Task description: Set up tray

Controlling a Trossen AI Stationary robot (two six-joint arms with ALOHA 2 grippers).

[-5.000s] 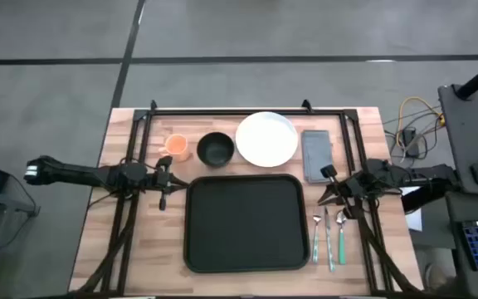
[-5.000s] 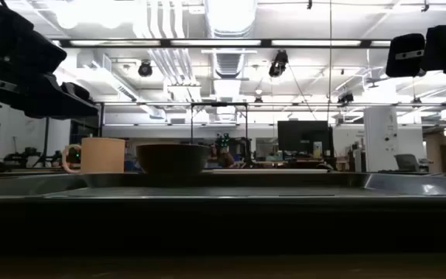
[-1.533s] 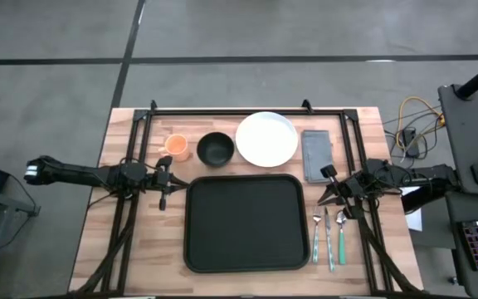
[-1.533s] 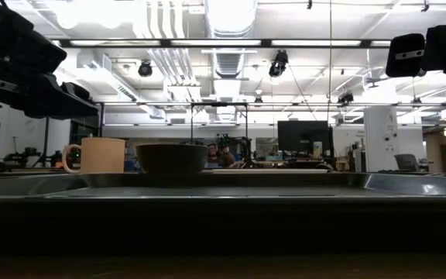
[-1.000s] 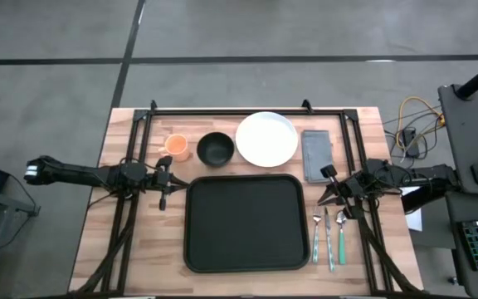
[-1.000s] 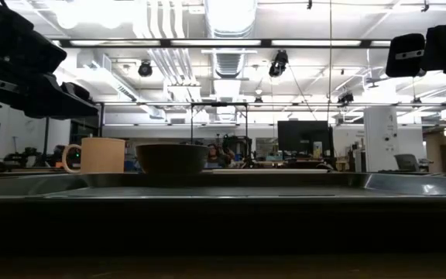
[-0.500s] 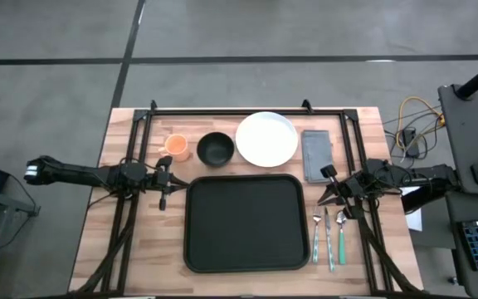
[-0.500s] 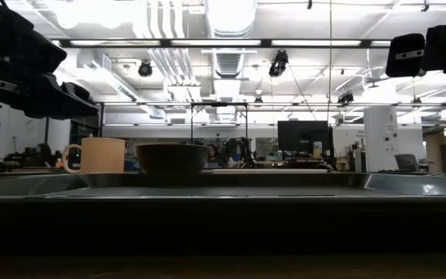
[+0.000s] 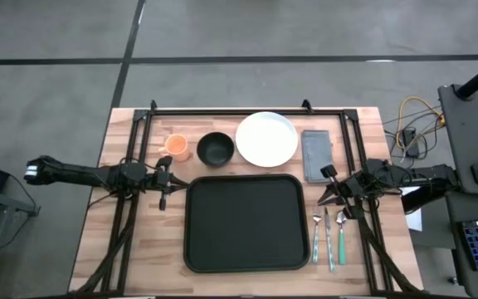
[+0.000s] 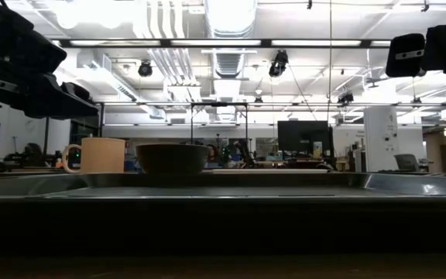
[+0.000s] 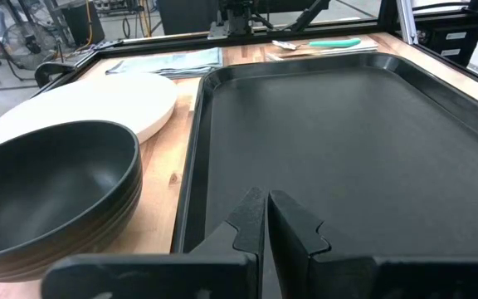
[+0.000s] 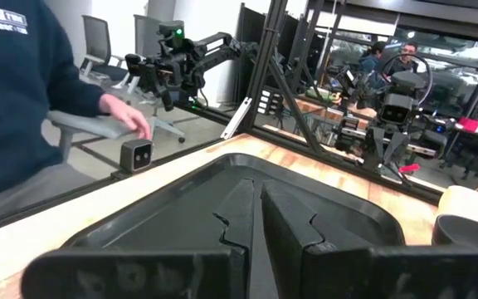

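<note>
— Black all over, that tray (image 9: pixel 244 223): does it carry anything?

— Nothing lies in it. It rests flat on the wooden bench (image 9: pixel 123 133), at the middle of the near half. Behind it stands a row of pieces: an orange cup (image 9: pixel 177 146), a black bowl (image 9: pixel 216 149), a white plate (image 9: pixel 266 139) and a grey napkin (image 9: pixel 316 154). The bowl shows a bare inside in the left wrist view, and the plate is bare too. I cannot tell what is in the cup.

— And the cutlery?

— Three pieces lie side by side on the bench just to the right of the tray: a fork (image 9: pixel 314 235), a knife (image 9: pixel 328 236) and a spoon (image 9: pixel 340 236) with a green handle.

— Where is the tray relative to the fingers?

— It lies between the two arms. The left gripper (image 9: pixel 163 184) hangs beside the tray's far left corner, its fingers (image 11: pixel 293 223) pressed together and aimed across the tray's surface. The right gripper (image 9: pixel 329 193) hangs beside the far right corner, above the cutlery's upper ends, its fingers (image 12: pixel 285 218) also pressed together with nothing between them. Neither touches the tray.

— How does the tray lie?

— Its long axis runs left to right, parallel to the bench's near edge, with the rim facing up.
</note>
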